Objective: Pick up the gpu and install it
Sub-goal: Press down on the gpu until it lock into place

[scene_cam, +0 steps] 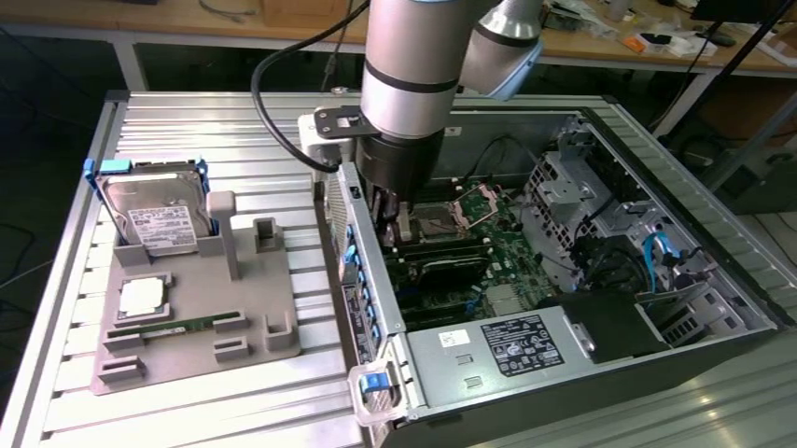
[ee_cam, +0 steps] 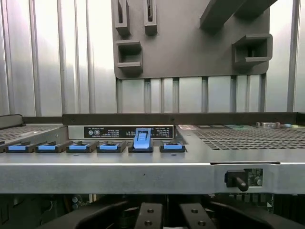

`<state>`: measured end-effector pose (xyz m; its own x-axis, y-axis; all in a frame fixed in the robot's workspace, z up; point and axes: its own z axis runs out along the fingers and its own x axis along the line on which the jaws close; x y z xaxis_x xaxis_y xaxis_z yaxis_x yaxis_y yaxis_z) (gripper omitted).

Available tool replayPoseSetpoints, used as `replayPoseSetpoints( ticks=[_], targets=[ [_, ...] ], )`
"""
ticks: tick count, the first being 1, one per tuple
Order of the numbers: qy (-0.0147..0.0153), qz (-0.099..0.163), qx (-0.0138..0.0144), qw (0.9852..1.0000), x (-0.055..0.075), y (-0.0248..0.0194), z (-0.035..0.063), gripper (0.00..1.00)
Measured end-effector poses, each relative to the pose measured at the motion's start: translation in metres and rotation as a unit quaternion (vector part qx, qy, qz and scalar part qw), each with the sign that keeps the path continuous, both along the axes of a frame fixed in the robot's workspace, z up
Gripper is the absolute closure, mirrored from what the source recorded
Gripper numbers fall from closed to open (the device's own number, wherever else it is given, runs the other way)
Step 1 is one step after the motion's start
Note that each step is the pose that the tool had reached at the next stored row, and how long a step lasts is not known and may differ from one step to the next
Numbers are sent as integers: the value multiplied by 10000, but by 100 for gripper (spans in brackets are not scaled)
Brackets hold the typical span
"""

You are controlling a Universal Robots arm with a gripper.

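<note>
ribbed aluminium table [scene_cam: 75,308] carries an open grey computer case [scene_cam: 697,280]; the black gripper [scene_cam: 396,217] reaches inside near the rear wall, jaws closed. whether they pinch the gpu i cannot tell; its seating looks unfinished.

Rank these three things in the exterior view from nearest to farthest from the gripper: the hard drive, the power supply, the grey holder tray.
Gripper: inside the case.
1. Power supply: inside the case, toward the front.
2. Grey holder tray: on the table, on the exterior view's left.
3. Hard drive: standing at the tray's far-left corner.
</note>
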<state>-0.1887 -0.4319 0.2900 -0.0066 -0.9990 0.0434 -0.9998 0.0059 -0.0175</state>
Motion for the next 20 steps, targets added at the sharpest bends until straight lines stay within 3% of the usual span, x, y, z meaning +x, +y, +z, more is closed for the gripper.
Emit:
replayPoseSetpoints(
  ticks=[4, 13, 20],
  targets=[
    [-22, 0, -21, 10000, -61, 37, -1, 89],
    [-19, -2, -21, 10000, -50, 38, 2, 89],
    [51, -1, -23, 10000, 63, 37, 2, 89]
  ],
)
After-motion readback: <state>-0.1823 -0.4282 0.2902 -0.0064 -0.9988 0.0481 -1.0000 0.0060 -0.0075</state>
